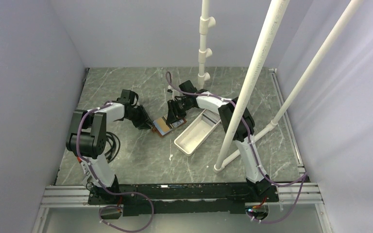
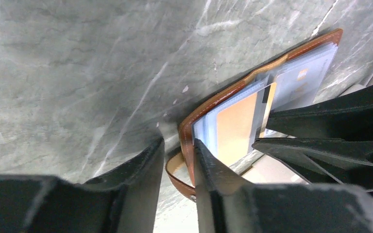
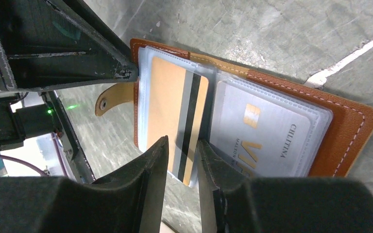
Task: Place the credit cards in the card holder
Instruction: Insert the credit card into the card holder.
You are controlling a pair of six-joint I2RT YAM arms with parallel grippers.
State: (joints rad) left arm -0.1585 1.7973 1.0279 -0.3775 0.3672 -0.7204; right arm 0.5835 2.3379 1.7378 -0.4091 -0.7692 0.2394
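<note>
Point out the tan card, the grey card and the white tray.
tan card [image 3: 170,107], right wrist view, its plain face left of the black stripe.
grey card [image 3: 272,141], right wrist view, middle of its printed face.
white tray [image 1: 197,132], top view, its bare floor.

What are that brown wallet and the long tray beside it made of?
The card holder looks like tan leather or an imitation: smooth grain, pale stitching along the edge. The tray looks like pale plastic or metal with a dull sheen; I cannot tell which.
</note>
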